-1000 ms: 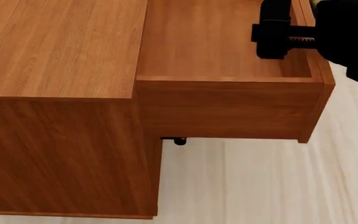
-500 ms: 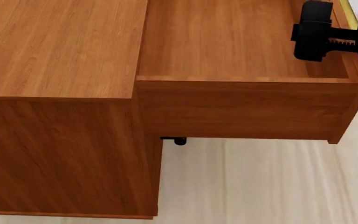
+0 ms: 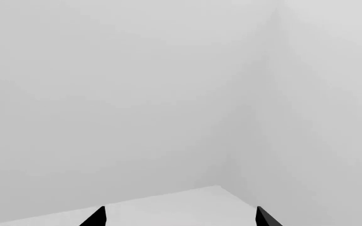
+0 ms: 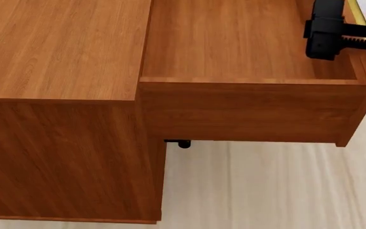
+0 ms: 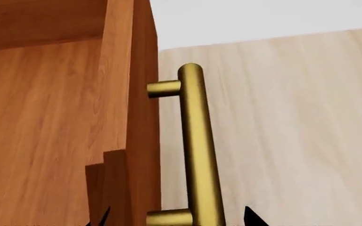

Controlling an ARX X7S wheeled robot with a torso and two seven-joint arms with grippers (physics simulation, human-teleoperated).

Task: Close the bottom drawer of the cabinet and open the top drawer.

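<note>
- The top drawer (image 4: 234,62) stands pulled far out of the cabinet (image 4: 62,95), its bare wooden floor open to the head camera and its front panel out past the cabinet's front edge.
- The right gripper (image 4: 328,33) sits at the drawer's front panel, by the near corner; one black finger hangs inside the drawer, against the inner face of the panel.
- In the right wrist view the brass handle (image 5: 197,150) runs straight between the gripper's two black fingertips (image 5: 249,215), which sit apart on either side of the bar and panel; whether they press on anything cannot be told.
- The left gripper (image 3: 179,217) points at blank grey wall, its two tips wide apart and holding nothing, well away from the work.
- No drawer juts out beneath the top one: only pale floor (image 4: 266,191) shows there, and a small dark fitting (image 4: 181,143) peeks out under the drawer near the cabinet's front edge.
- Judgement: the bottom drawer appears shut, though its front is hidden from every camera, and the opening of the top drawer looks all but done.
- What seems left is for the right gripper to let go of the handle and draw clear.
</note>
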